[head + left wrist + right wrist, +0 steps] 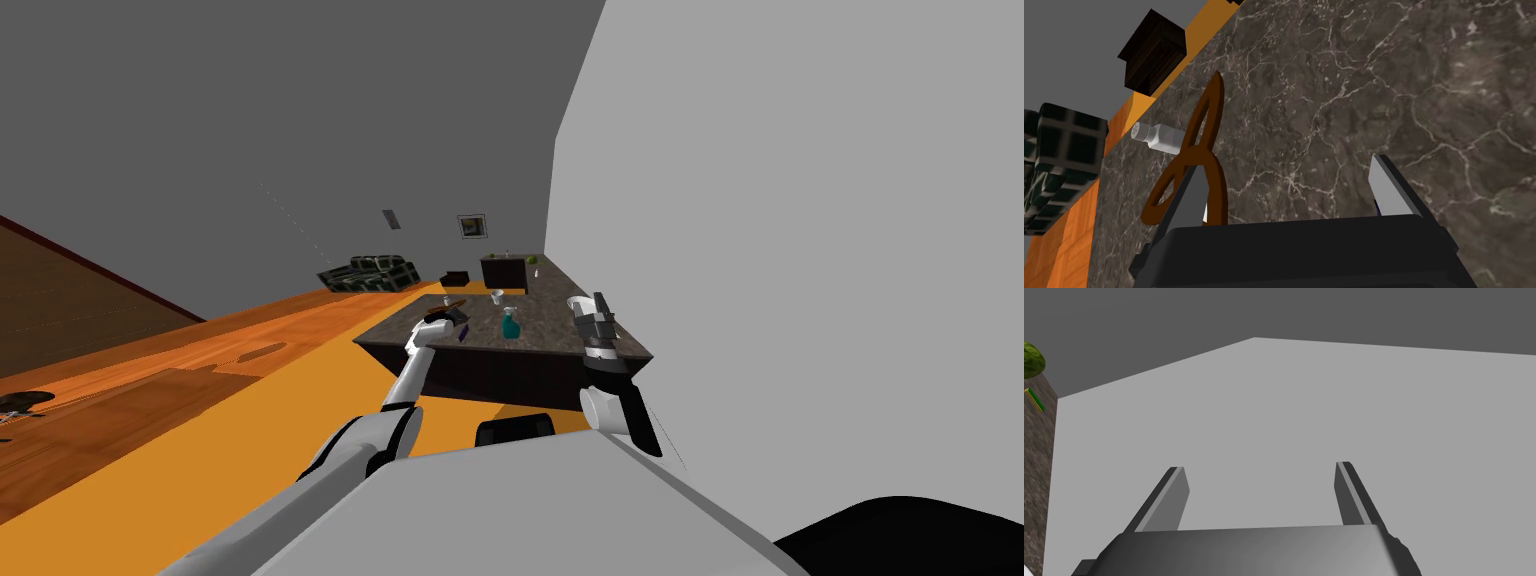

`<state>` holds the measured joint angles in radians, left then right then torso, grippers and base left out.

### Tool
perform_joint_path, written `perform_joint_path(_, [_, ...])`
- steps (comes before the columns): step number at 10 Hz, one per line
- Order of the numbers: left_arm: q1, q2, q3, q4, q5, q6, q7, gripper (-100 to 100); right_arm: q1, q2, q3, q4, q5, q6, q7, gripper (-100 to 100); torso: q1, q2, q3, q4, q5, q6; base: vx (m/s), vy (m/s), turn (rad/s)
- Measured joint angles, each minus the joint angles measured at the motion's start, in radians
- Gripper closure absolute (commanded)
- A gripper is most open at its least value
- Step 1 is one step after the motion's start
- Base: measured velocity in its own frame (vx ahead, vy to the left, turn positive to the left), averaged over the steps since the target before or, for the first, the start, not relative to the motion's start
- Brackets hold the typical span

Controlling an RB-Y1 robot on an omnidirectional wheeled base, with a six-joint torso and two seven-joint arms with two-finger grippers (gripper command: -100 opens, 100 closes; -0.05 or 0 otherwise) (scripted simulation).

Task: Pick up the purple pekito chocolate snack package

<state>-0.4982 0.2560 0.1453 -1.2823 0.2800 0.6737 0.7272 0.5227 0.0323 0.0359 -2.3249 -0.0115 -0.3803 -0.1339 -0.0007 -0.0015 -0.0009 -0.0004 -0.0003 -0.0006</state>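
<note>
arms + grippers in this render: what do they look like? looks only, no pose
The left arm and right arm are built from rounded white and light grey links with dark joints. The left gripper and right gripper match. Each is a dark, boxy body with two thin, flat, light grey blade fingers that have darker edges. I can make out no markings.

Left gripper (1287,164) and right gripper (1259,466), fingers apart.
</note>
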Motion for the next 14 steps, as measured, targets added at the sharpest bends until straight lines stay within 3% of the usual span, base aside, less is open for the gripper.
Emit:
perform_joint_path(5, [-0.084, 0.004, 0.005, 0.112, 0.003, 0.116, 0.066, -100, 0.000, 0.000, 0.000, 0.000, 0.000, 0.000, 0.000, 0, 0.001, 0.001, 0.000, 0.000, 0.000, 0.000, 0.013, -0.004, 0.013])
perform_joint_path(12, [-0.244, 0.012, 0.016, 0.307, -0.001, 0.300, 0.206, -100, 0.000, 0.000, 0.000, 0.000, 0.000, 0.000, 0.000, 0, 0.001, 0.000, 0.000, 0.000, 0.000, 0.000, 0.022, -0.003, 0.023])
perform_joint_path(14, [-0.258, 0.009, 0.015, 0.337, -0.006, 0.345, 0.233, -100, 0.000, 0.000, 0.000, 0.000, 0.000, 0.000, 0.000, 0, 0.001, 0.001, 0.000, 0.000, 0.000, 0.000, 0.012, 0.002, 0.020])
